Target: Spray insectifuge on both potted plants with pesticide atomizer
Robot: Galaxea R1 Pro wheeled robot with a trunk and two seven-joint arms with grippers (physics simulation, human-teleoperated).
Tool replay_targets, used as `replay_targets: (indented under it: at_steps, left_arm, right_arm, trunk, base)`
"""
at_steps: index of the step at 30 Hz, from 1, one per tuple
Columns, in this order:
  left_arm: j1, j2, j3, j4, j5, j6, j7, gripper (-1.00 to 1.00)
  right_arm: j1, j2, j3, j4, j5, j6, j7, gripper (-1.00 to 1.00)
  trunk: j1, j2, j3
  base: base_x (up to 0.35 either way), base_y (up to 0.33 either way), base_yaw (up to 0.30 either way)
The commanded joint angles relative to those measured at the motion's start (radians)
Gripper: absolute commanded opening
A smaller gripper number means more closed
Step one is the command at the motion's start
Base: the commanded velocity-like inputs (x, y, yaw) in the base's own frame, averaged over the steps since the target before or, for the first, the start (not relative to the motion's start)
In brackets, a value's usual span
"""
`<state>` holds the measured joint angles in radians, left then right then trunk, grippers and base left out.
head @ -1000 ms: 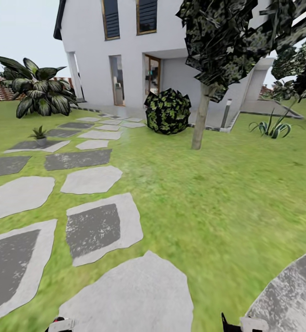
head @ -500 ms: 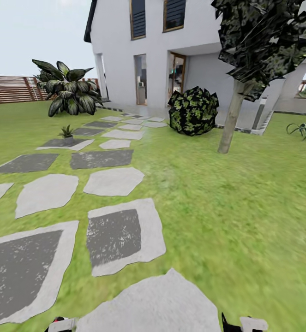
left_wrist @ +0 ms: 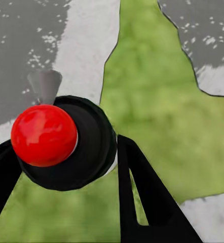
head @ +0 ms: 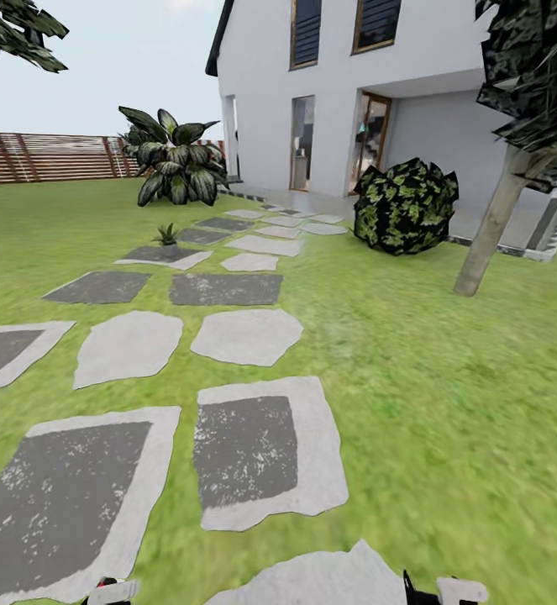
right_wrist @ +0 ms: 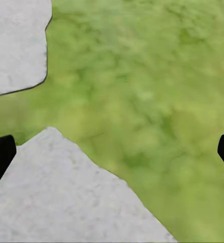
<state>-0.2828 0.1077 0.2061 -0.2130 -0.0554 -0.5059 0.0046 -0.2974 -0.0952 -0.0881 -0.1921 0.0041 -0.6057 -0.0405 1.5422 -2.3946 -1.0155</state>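
— Arm pose? Both arms are being held low over the stepping stones [head: 265, 454]. The left end effector [left_wrist: 61, 167] is being kept clamped on the pesticide atomizer [left_wrist: 66, 144], red spot up; the right end effector [right_wrist: 112, 149] is being held wide and unloaded.

— Target position? One potted plant [head: 168, 236] is being observed far ahead on a grey slab, well apart from both end effectors, before the broad-leaved bush [head: 176, 157].

The left gripper [left_wrist: 66, 172] clasps the pesticide atomizer [left_wrist: 66, 144] above lawn [left_wrist: 152, 101] and stepping stones [left_wrist: 86, 45].
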Motion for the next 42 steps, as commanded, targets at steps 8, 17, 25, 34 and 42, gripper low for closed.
replay_targets:
  at_steps: [8, 17, 25, 34, 42]
  left_arm:
    - [-0.001, 0.0, 0.004, 0.001, -0.006, -0.003, 0.0, -1.0]
    - [-0.001, 0.0, 0.004, 0.001, -0.006, -0.003, 0.0, -1.0]
    - [-0.001, -0.002, 0.004, 0.001, -0.006, -0.003, 0.0, -1.0]
    - [-0.001, -0.002, 0.004, 0.001, -0.006, -0.003, 0.0, -1.0]
    - [-0.001, -0.002, 0.004, 0.001, -0.006, -0.003, 0.0, -1.0]
  right_arm:
    - [0.0, 0.0, -0.004, 0.0, 0.0, -0.003, 0.001, 1.0]
    - [0.0, -0.008, -0.002, 0.0, 0.002, -0.003, 0.002, 1.0]
    - [0.0, -0.011, -0.001, 0.0, 0.018, -0.003, 0.002, 1.0]
    - [0.0, -0.008, -0.001, 0.0, 0.029, -0.003, 0.002, 1.0]
    - [0.0, -0.005, -0.002, 0.0, 0.03, -0.003, 0.002, 1.0]
  trunk:
    - [0.0, 0.0, -0.001]
    - [0.0, 0.0, -0.001]
    - [0.0, 0.0, -0.001]
    - [0.0, 0.0, -0.001]
    - [0.0, 0.0, -0.001]
  base:
    - [0.327, 0.13, 0.279]
    - [0.327, 0.129, 0.083]
    - [0.327, 0.129, 0.002]
    - [0.327, 0.129, 0.001]
    - [0.327, 0.111, 0.186]
